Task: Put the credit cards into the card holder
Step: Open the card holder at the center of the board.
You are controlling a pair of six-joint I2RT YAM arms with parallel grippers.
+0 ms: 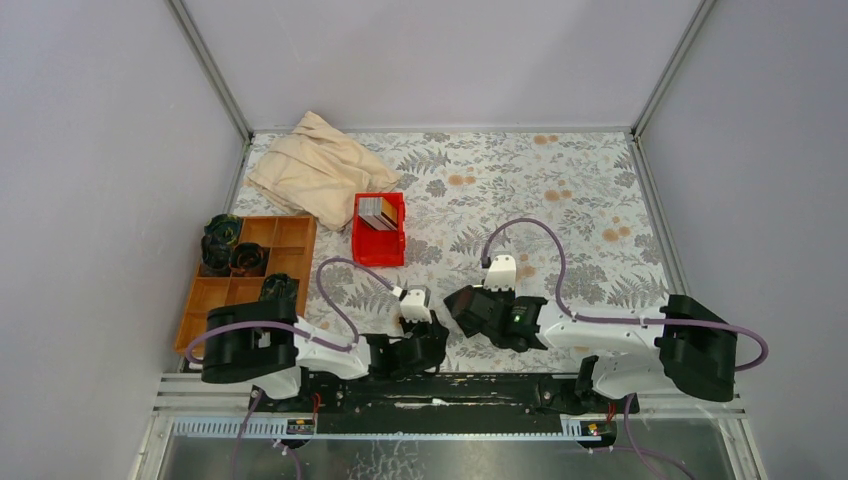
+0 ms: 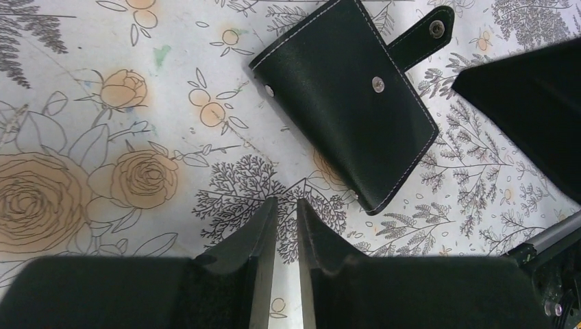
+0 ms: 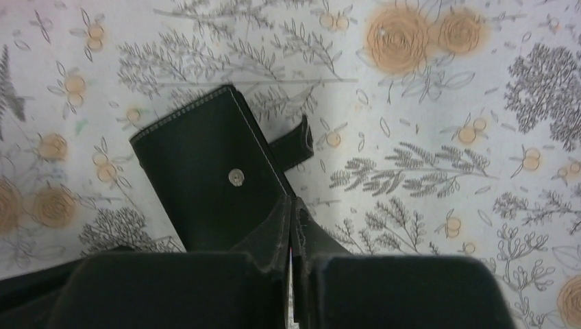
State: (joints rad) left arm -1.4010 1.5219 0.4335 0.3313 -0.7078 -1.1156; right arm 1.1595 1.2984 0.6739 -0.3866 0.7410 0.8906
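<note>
The card holder (image 2: pixel 342 96) is a black bifold wallet lying shut and flat on the floral cloth, with its clasp tab undone. It also shows in the top view (image 1: pixel 468 308) and the right wrist view (image 3: pixel 199 171). The credit cards (image 1: pixel 376 212) stand as a stack in the red bin. My left gripper (image 2: pixel 288 200) is empty, its jaws a narrow slit apart, just short of the wallet's near corner. In the top view it (image 1: pixel 428 322) is left of the wallet. My right gripper (image 3: pixel 292 200) is shut and empty, its tips at the wallet's edge below the tab.
The red bin (image 1: pixel 378 252) stands behind the wallet. A brown compartment tray (image 1: pixel 215 295) with dark round items sits at the left. A crumpled beige cloth (image 1: pixel 315 165) lies at the back left. The right gripper's body (image 2: pixel 527 103) shows in the left wrist view.
</note>
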